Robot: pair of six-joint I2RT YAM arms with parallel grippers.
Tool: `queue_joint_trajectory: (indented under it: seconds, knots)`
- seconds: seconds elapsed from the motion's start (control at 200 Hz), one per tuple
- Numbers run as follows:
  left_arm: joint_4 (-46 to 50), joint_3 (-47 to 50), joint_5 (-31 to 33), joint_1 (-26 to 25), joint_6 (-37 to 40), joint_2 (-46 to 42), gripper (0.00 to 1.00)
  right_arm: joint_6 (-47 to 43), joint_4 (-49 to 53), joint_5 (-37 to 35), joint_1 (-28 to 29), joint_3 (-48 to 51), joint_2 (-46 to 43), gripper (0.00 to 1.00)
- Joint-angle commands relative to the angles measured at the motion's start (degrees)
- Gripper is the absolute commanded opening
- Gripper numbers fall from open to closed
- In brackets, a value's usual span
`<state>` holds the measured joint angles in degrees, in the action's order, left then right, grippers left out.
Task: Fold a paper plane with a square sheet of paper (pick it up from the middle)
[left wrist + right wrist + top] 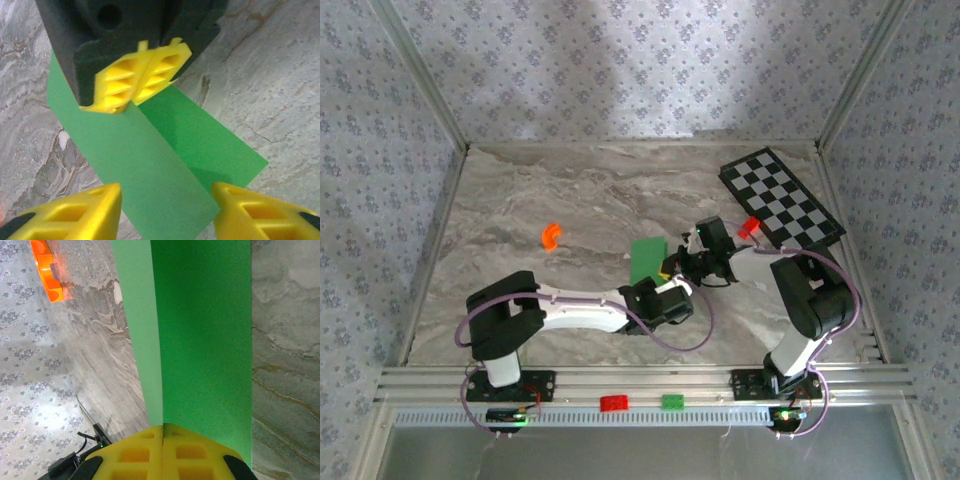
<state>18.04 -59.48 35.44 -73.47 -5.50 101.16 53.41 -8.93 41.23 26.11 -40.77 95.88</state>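
- Grey marbled surface [520, 200], patterned walls [620, 70].
- Folded, thin bright green square sheet of paper [646, 260] is lifted at centre.
- The right gripper [163, 427] fingers pinch its crease; the left gripper [165, 200] fingers stand apart, straddling the opposite end.

Table [570, 200]: grey marbled top, walled by patterned panels, spanning the middle of the top view.
Orange curved piece [551, 236]: left of centre, alone on the marble.
Checkered board [782, 197]: upper right, set at an angle.
Small red piece [749, 227]: just beside the board's lower left edge.
Green sheet of paper [646, 260]: centre, creased lengthwise, one half raised.
Metal rail [440, 380]: bottom edge, carrying a red brick [614, 403] and a green brick [673, 402].
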Motion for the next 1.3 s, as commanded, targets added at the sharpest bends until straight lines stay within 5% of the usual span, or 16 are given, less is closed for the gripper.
queue_joint_trajectory:
  seconds: [0.0, 0.145, 0.46, 0.934, 1.294]
  knots:
    - [0.68, 0.59, -0.47, 0.40, 0.61, -1.32, 0.43, -1.09, 1.20, 0.43, -0.28, -0.75, -1.04, 0.06]
    - [0.49, 0.60, -1.97, 0.61, 0.79, -1.15, 0.33, -1.07, 1.19, 0.36, -0.26, -0.91, -0.79, 0.06]
    - [0.66, 1.04, -2.39, 0.59, 0.82, -1.82, 0.39, -1.05, 1.07, 0.25, -0.22, -0.89, -0.64, 0.07]
    - [-0.47, 1.93, -2.39, 0.62, 1.36, -2.77, 0.24, -0.85, 1.09, -0.12, -0.20, -0.60, -0.82, 0.09]
    - [-1.80, 1.54, -2.39, 0.65, 1.90, -2.94, 0.31, -0.83, 1.21, -0.01, -0.21, -0.69, -0.81, 0.09]
